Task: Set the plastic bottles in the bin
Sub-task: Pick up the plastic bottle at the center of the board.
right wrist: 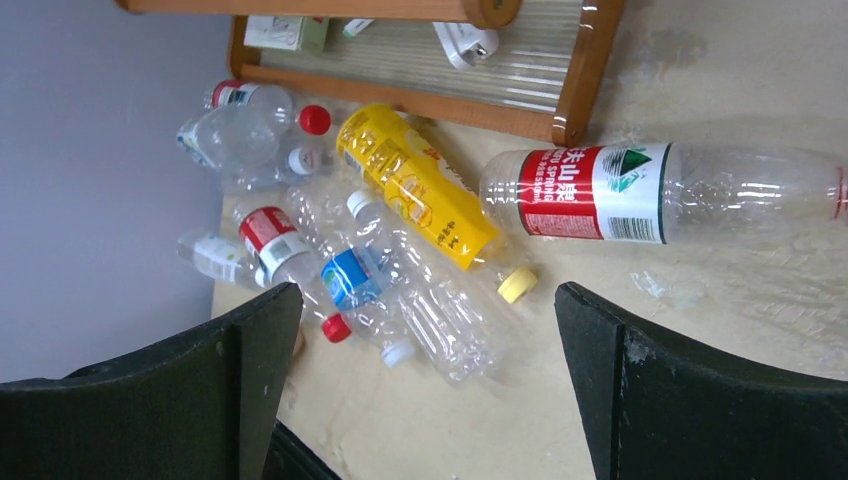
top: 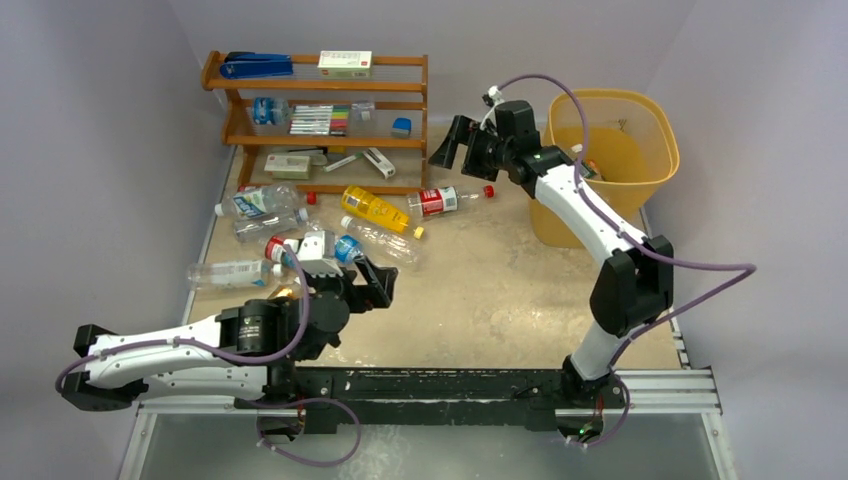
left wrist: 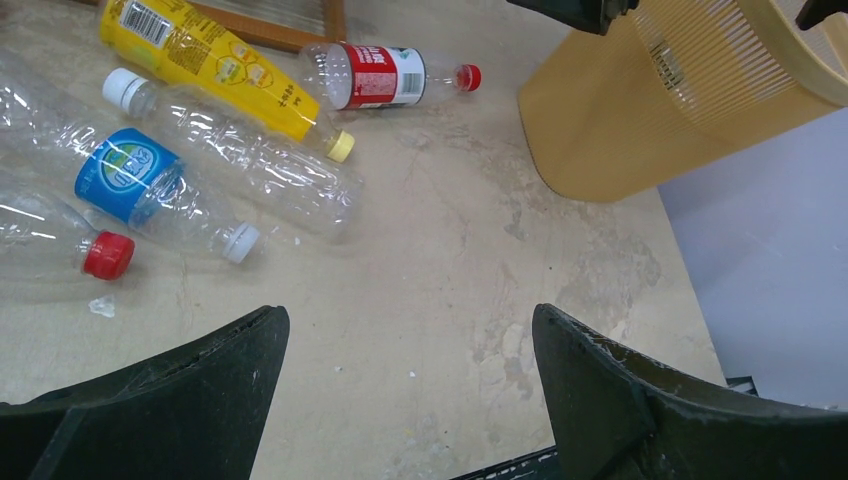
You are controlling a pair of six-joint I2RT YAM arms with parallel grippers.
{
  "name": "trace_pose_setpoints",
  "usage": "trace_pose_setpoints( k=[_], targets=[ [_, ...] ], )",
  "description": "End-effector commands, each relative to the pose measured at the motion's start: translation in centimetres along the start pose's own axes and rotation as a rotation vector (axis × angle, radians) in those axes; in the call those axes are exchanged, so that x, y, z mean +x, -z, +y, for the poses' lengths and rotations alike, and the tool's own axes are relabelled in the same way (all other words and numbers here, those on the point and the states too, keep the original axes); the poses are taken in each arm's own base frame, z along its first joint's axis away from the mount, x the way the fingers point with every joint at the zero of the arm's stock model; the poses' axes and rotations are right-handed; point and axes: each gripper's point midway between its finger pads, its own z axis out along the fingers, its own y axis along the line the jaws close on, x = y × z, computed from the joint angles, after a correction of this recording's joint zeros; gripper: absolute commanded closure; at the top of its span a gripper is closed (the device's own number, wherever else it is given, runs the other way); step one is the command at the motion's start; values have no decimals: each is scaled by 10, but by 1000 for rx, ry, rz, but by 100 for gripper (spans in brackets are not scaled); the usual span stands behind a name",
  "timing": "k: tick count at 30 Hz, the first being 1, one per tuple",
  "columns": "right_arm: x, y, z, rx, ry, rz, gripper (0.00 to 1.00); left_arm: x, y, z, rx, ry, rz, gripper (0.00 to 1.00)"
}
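Beside the bin (top: 610,95), the right gripper (right wrist: 428,300) gapes wide and empty; the left gripper (left wrist: 410,315) does too, high by the plastic bottles (top: 375,210).

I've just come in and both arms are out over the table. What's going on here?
Two robot arms are clearing plastic bottles off the table into the yellow bin. Neither holds anything right now: both grippers are open. The left gripper hovers beside the pile of bottles. The right gripper hovers near the red-labelled bottle, between the wooden shelf rack and the bin. Something bottle-like seems to lie inside the bin; most bottles are on the table.
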Motion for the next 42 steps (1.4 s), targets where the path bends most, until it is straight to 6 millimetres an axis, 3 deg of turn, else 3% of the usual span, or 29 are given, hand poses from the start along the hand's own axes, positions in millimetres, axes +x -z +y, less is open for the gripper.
trace_pose_setpoints(
  k=[1,10,21,31,36,42],
  targets=[
    [-16,-18,-6,48,-152,-84,0,-2,2,6,-13,28,-20,8],
    [3,-58,-56,255,-361,-60,0,-4,5,10,-7,44,-22,8],
    [39,-96,-99,395,-475,26,0,-7,9,16,6,71,-26,8],
    [53,-111,-140,478,-517,67,0,-9,12,20,9,81,-28,8],
    [47,-115,-151,478,-509,64,0,-9,11,20,7,77,-28,8],
    [39,-129,-148,431,-433,79,0,-9,11,20,4,74,-30,8]
  ],
)
